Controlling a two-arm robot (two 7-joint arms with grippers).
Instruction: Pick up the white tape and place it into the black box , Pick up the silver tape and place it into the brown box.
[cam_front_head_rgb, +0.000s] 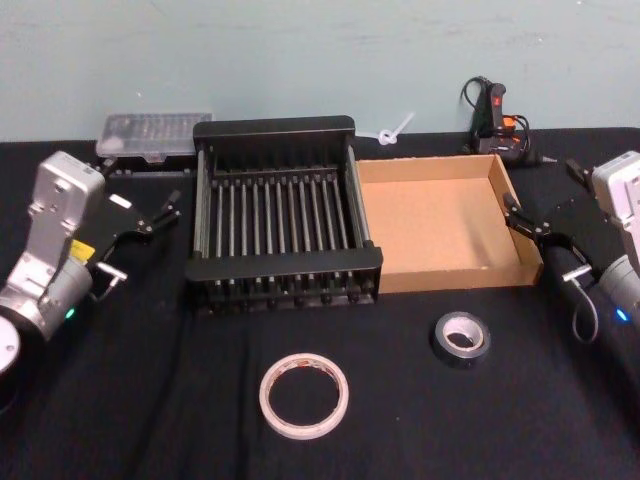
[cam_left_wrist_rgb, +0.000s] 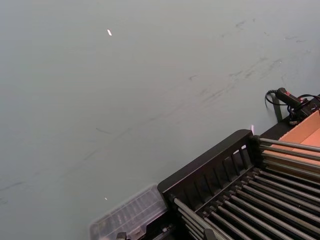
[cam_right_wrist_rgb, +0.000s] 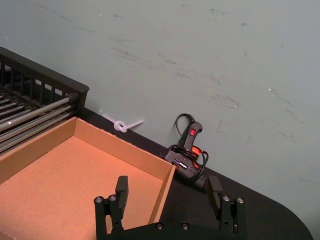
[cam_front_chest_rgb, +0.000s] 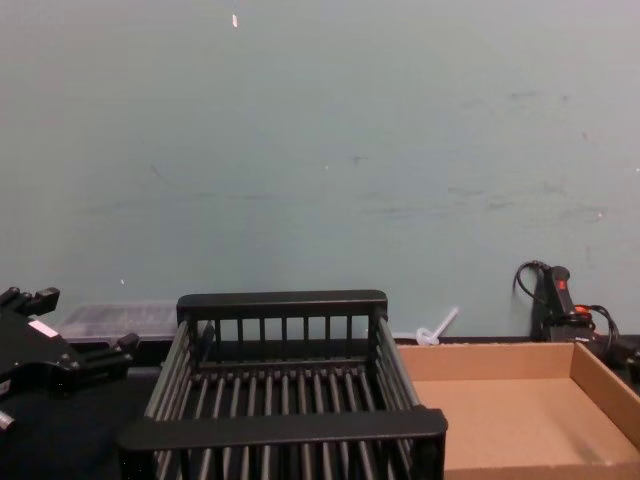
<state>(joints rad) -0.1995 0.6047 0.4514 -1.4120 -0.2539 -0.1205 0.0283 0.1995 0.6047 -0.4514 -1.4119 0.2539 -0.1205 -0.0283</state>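
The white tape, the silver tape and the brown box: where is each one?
white tape (cam_front_head_rgb: 304, 396), head view, on its flat printed ring face.
silver tape (cam_front_head_rgb: 461, 339), head view, on its grey top face.
brown box (cam_front_head_rgb: 435, 222), head view, on its bare cardboard floor.

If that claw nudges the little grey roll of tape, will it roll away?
Probably not: the silver tape lies flat on its face on the black cloth, so it would likely slide instead. It looks thick and stiff, so it should hold its shape. Tipped onto its edge, it might roll.

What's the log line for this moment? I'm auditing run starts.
white tape: on table | silver tape: on table | left gripper: open, idle | right gripper: open, idle
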